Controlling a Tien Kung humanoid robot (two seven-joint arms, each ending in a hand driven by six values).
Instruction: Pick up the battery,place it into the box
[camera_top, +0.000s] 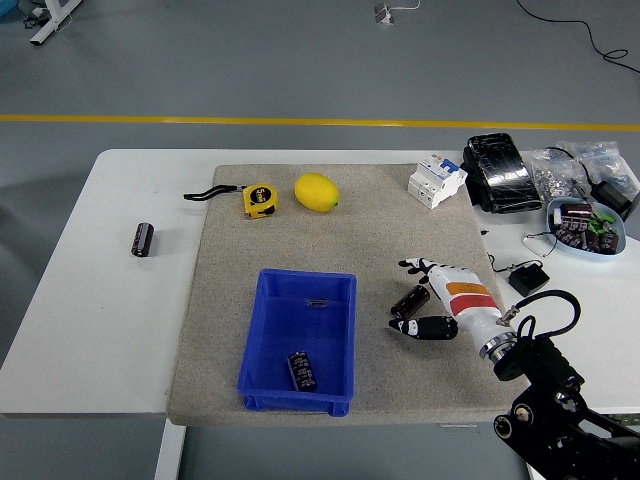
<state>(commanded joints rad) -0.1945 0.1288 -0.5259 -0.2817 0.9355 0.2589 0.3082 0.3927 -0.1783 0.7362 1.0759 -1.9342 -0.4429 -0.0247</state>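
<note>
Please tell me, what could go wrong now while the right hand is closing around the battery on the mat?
The battery lies loose on the mat between the open fingers of the right hand; being round, it may roll away when touched. The blue box already holds one battery, so a dropped second one could bounce off it.
</note>
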